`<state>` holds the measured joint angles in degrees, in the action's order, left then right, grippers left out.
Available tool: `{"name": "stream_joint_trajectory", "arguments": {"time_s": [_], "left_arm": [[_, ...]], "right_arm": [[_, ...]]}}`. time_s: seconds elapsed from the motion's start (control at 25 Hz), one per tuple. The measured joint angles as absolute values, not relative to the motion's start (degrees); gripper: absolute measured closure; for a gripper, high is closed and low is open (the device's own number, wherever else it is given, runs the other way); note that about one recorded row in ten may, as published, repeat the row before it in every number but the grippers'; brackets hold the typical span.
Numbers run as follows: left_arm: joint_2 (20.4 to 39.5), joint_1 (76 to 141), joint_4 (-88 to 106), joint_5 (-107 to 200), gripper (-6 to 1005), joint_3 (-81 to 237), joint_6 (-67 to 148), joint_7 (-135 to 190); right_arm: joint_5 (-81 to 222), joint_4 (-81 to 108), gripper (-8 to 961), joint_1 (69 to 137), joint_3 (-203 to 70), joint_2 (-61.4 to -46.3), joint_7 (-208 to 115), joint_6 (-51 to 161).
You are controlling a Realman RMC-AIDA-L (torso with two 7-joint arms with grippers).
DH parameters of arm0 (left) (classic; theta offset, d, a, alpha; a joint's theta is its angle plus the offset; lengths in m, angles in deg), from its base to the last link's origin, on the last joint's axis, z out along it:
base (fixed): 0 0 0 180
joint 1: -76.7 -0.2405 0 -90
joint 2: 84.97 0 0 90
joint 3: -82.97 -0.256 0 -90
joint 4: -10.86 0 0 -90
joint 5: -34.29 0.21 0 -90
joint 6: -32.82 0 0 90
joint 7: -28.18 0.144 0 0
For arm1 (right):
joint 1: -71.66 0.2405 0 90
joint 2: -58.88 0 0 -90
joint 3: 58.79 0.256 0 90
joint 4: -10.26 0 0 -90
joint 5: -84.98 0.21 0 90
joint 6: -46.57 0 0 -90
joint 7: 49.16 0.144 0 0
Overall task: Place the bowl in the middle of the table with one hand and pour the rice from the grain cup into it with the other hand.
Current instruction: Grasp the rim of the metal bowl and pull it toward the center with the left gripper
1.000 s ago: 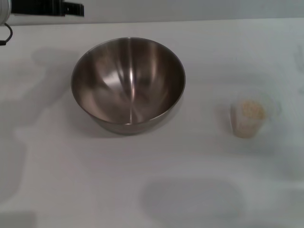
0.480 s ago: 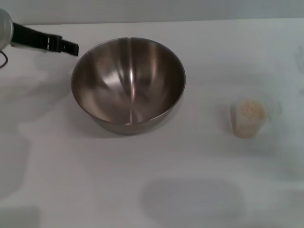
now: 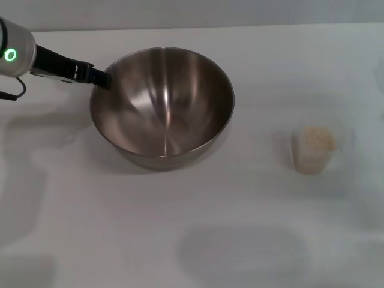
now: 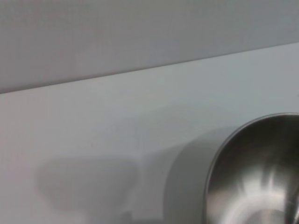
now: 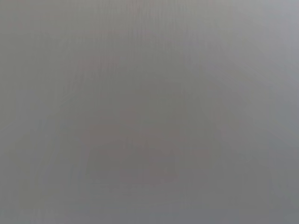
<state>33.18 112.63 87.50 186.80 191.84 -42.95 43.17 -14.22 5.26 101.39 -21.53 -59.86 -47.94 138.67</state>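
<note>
Bowl sits upright on the white desk, left of centre in the head view. From the far left, the left end effector reaches in with its dark tip right at the bowl's far-left rim; whether it is spread or pinched on the rim cannot be told. Well apart to the right stands the grain cup, holding rice. Nothing lies between cup and bowl.
</note>
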Motion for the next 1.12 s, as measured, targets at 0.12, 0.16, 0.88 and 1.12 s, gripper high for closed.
{"name": "stream_joint_trajectory", "arguments": {"time_s": [0.12, 0.16, 0.88, 1.12], "left_arm": [[33.17, 113.14, 86.48, 186.80, 173, 191.07, -42.74, 43.18], [33.17, 113.31, 86.15, 186.79, 173, 190.91, -42.73, 43.18], [33.07, 115.89, 79.11, 188.22, 180, 189.08, -40.70, 43.30], [33.07, 116.33, 78.00, 188.25, 182, 188.99, -40.71, 43.31]], "right_arm": [[-14.24, 5.30, 201, 101.30, -21.53, -59.87, -47.94, 138.67], [-14.24, 5.33, 201, 101.28, -21.53, -59.91, -47.94, 138.67], [-14.25, 5.34, 202, 100.69, -21.62, -60.04, -47.94, 138.68], [-14.24, 5.34, 202, 100.66, -21.62, -60.04, -47.94, 138.68]]}}
